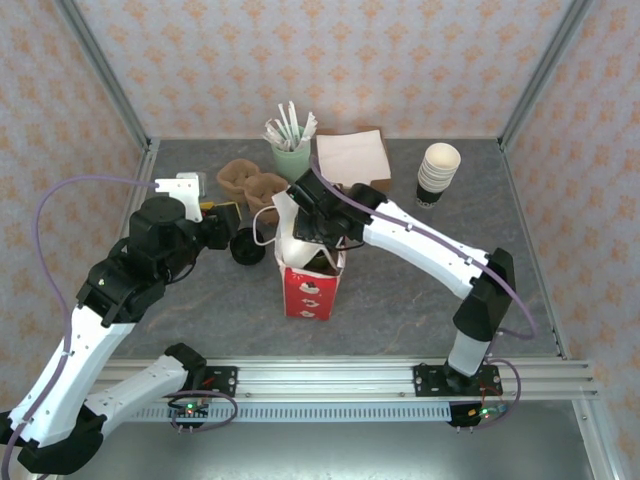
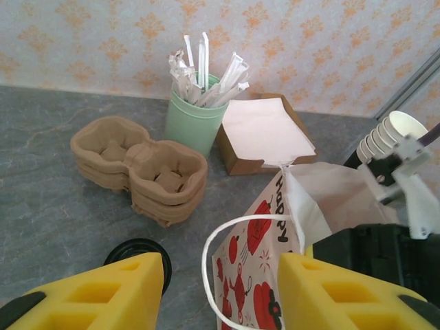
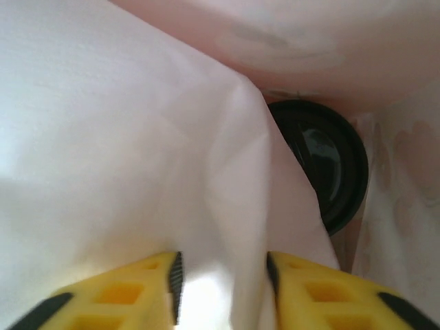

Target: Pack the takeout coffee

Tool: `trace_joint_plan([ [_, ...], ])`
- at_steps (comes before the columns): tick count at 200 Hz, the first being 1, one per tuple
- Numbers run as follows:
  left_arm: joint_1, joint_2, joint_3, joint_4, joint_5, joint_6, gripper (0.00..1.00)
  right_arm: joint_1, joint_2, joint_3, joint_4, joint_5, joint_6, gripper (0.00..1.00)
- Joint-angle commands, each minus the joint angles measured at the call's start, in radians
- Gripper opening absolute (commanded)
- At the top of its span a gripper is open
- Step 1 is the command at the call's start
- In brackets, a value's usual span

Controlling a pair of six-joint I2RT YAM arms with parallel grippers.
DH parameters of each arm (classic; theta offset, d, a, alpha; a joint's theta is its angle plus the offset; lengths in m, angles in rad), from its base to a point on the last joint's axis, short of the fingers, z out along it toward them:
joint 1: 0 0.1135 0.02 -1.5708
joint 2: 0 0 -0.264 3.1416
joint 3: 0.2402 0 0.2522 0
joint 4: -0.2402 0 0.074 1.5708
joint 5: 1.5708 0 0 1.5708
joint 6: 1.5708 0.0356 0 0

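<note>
**Coffee sits deep in the bag**

On the grey table the red-and-white bag stands upright with its mouth open. The right arm bends over it, and the right gripper is down inside, yellow fingers parted and gripping nothing, with white paper folds around them. Beyond those fingers, deeper in the bag, sits the takeout coffee. What shows is its round, glossy black lid with a raised rim, part-covered by a paper fold; its side is hidden. The left gripper hovers just left of the bag, jaws apart and empty, near a low black lid.
</note>
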Motion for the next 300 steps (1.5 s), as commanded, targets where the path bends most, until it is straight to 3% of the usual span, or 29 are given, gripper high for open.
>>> trace_joint_plan([
  [1,-0.009,-0.009,-0.004,0.013,-0.031,0.023,0.49,0.015,-0.008,0.1,-0.068,0.067,-0.027,0.47],
  [43,-0.007,-0.016,0.002,0.01,-0.037,0.03,0.49,0.018,-0.027,0.187,-0.091,0.105,-0.054,0.51],
  [106,-0.007,-0.022,-0.012,0.019,-0.038,0.029,0.5,0.017,-0.021,0.045,0.126,-0.015,-0.059,0.43],
  [135,-0.008,-0.022,-0.022,0.029,-0.031,0.027,0.5,0.018,0.013,-0.008,0.16,0.057,-0.042,0.33],
  [159,-0.007,-0.023,-0.025,0.031,-0.031,0.024,0.5,0.015,0.063,-0.007,0.135,0.126,-0.04,0.32],
  [210,-0.007,-0.027,-0.035,0.034,-0.033,0.026,0.51,0.009,0.148,0.032,0.077,0.127,-0.022,0.33],
  [253,-0.006,-0.018,-0.057,0.057,-0.051,0.023,0.53,0.012,0.11,0.174,0.019,0.105,-0.064,0.36],
  [300,-0.005,0.029,-0.032,0.113,-0.168,0.034,0.68,0.01,0.008,0.367,-0.023,0.133,-0.198,0.44],
])
